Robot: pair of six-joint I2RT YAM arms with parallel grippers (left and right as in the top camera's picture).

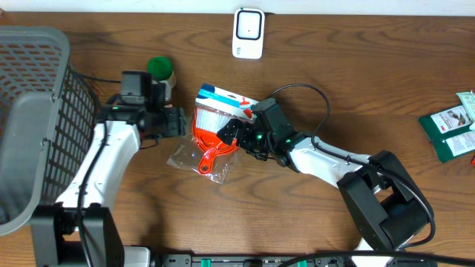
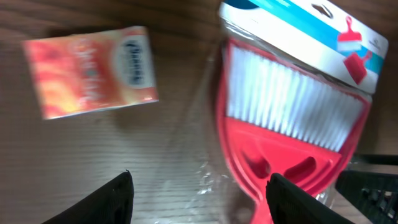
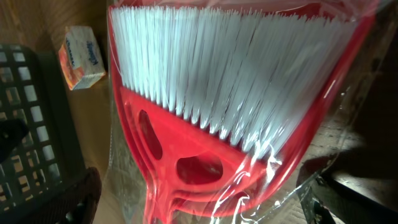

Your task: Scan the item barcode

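Looking from above, you see the brush and dustpan pack (image 1: 211,122) lying flat near the middle of the table. Your left gripper (image 2: 200,186) stands just left of it, jaws apart with nothing between them. Your right gripper (image 1: 231,136) is at its right side, jaws spread wide over the pack. A tissue packet (image 2: 90,71) lies near.

Basket (image 1: 74,119) walls left, brush pack (image 1: 211,119) centre; right arm and green packet rightward.
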